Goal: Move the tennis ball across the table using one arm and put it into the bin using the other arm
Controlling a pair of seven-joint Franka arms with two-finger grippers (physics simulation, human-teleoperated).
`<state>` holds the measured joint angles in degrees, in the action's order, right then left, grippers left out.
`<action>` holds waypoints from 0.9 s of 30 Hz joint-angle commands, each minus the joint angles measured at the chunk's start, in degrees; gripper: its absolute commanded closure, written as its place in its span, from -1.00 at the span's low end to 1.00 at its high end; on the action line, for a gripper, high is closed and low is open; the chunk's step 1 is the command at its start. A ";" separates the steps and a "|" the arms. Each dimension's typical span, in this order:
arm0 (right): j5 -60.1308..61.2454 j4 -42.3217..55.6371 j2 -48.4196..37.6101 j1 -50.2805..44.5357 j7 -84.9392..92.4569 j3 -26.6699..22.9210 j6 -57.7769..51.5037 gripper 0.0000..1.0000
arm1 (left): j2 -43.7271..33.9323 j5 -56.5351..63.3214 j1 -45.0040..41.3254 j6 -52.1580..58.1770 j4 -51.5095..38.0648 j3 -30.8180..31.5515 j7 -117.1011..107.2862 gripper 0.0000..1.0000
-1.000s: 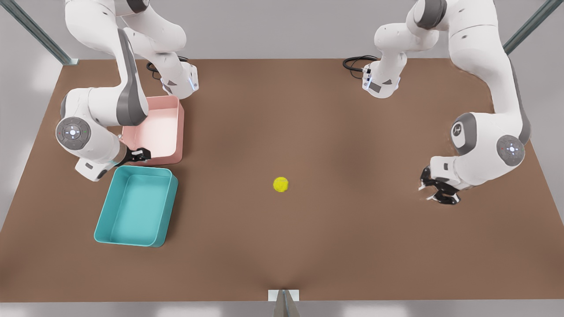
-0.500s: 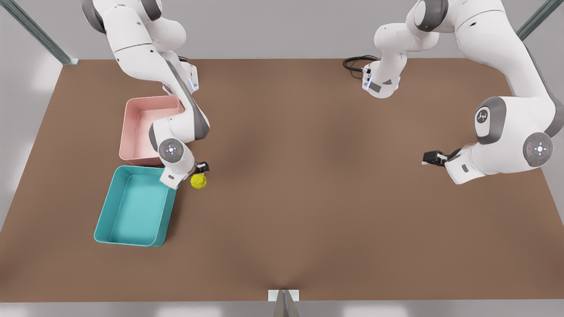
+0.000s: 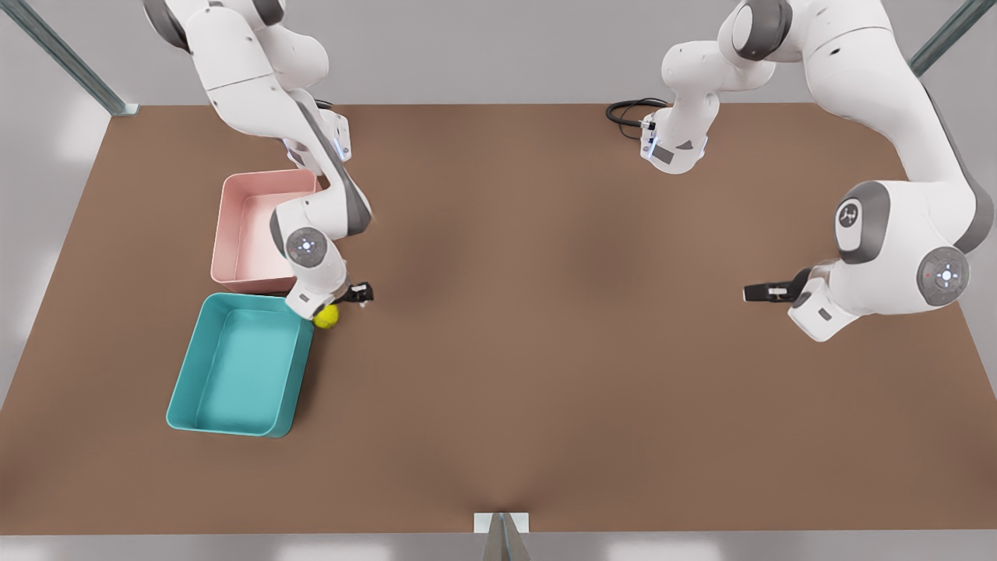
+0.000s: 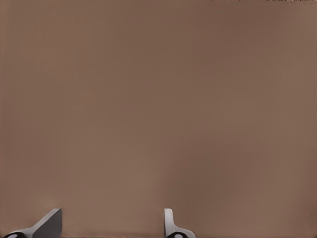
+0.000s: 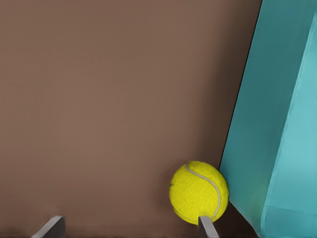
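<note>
- Since the earlier frame, the tennis ball [image 3: 326, 315] has rolled against the bin [image 3: 234, 413] wall, near the table [image 3: 545, 428] left edge.
- Right gripper [image 3: 360, 294] hovers beside it, fingers apart; pickup comes next.
- Left gripper [image 3: 763, 293] waits near the right edge, fingers apart.

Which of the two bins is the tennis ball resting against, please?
The teal bin, nearer the camera: the tennis ball touches its outer wall. The pink bin sits behind it.

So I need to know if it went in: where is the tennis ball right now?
Not in. In the front view's left half, the tennis ball sits on the table against the teal bin, under the right gripper.
</note>
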<state>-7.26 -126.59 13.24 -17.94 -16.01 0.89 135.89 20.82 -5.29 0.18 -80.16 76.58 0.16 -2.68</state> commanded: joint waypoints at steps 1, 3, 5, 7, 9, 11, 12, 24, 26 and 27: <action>0.05 -3.05 -1.37 0.10 -5.79 -0.80 7.01 -1.00 | 0.01 -0.07 -0.01 0.01 -0.02 0.01 -13.05 -1.00; 0.05 -5.16 -1.73 0.10 -5.79 -1.59 9.39 -1.00 | 0.01 -0.16 -0.09 0.01 -0.02 0.10 -13.05 -1.00; -0.04 -6.48 -1.99 0.10 -5.79 -1.86 10.62 -1.00 | 0.01 -0.16 -0.09 0.01 -0.02 0.28 -13.14 -1.00; -0.12 -7.27 -2.08 0.19 -5.79 -2.65 10.89 -1.00 | 0.01 -0.16 -0.09 0.01 -0.02 0.37 -13.14 -1.00; -0.12 -7.71 -2.08 0.19 -5.79 -3.26 10.89 -1.00 | 0.01 -0.16 -0.18 0.01 -0.02 0.37 -13.14 -1.00; -0.12 -7.79 -1.99 0.19 -5.79 -3.70 10.89 -1.00 | 0.01 -0.16 -0.18 0.01 -0.02 0.37 -13.14 -1.00; -0.12 -7.80 -1.90 0.19 -5.79 -3.79 10.89 -1.00 | 0.01 -0.25 -0.18 0.01 -0.02 0.37 -13.23 -1.00; -0.12 -8.94 -0.67 0.27 -5.79 -4.58 11.59 -1.00 | 0.01 -0.07 -0.27 0.01 -0.11 0.45 -13.14 -1.00; -0.12 -8.85 -0.32 0.27 -5.79 -4.58 11.85 -1.00 | 0.01 -0.07 -0.27 0.01 -0.11 0.37 -13.14 -1.00; -0.12 -8.85 -0.23 0.27 -5.79 -4.58 11.85 -1.00 | 0.01 -0.07 -0.27 0.01 -0.11 0.45 -13.14 -1.00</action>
<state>-7.48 -135.43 12.96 -17.68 -20.84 -3.69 147.22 20.90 -5.41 -0.09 -80.19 76.49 0.59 -12.90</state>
